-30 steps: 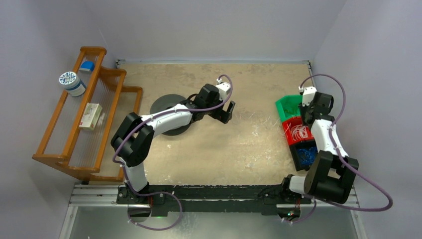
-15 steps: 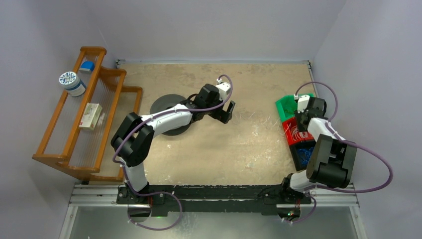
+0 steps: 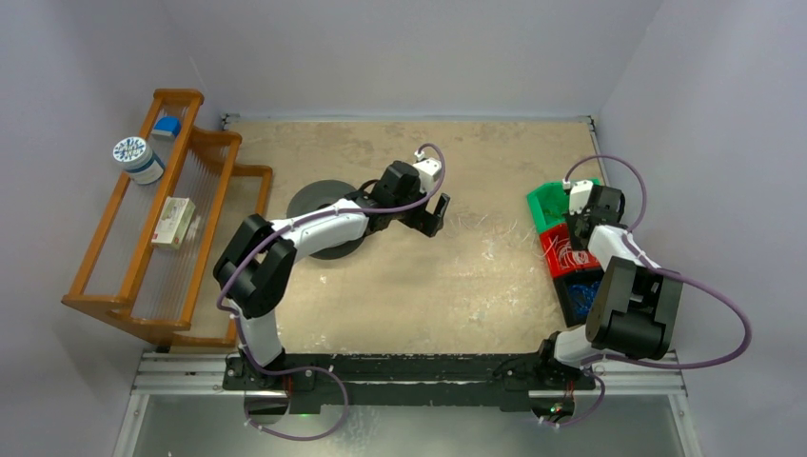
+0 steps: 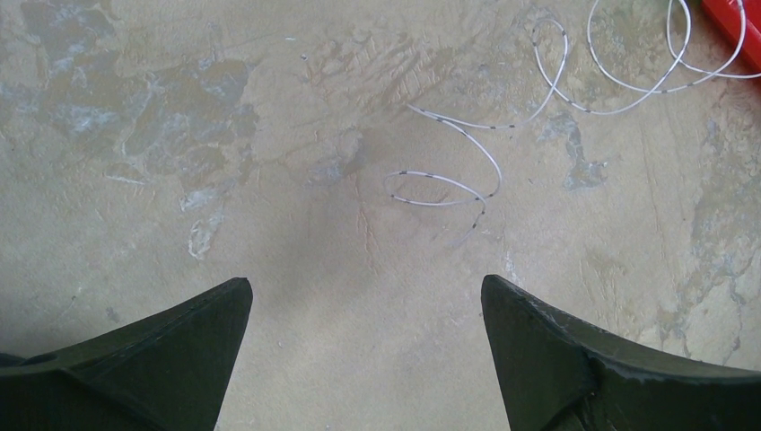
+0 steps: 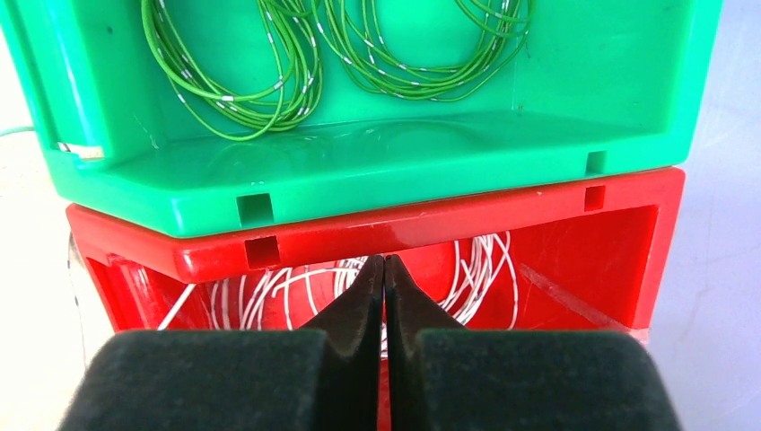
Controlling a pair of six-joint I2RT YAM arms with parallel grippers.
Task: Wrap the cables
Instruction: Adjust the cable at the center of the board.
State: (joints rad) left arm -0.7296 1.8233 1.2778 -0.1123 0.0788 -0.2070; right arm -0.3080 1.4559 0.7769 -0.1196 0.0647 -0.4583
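A thin whitish cable (image 4: 449, 177) lies curled in loose loops on the tabletop, with a larger loop (image 4: 628, 85) beyond it. My left gripper (image 4: 363, 296) hovers open over bare table just short of the curl; it shows near the table's middle (image 3: 433, 214). More white cables (image 5: 485, 269) lie in the red bin (image 5: 431, 224). My right gripper (image 5: 384, 262) is down in that bin (image 3: 555, 249), jaws pressed together among the wires. Whether a wire is pinched between them does not show.
A green bin (image 5: 359, 180) of green wire sits behind the red one, and a black bin of blue wire (image 3: 576, 295) in front. A dark round disc (image 3: 319, 205) lies under the left arm. A wooden rack (image 3: 143, 238) with a tin and a box stands at the far left.
My right arm has dropped into the red bin, and its jaws have closed. The left arm has not moved.
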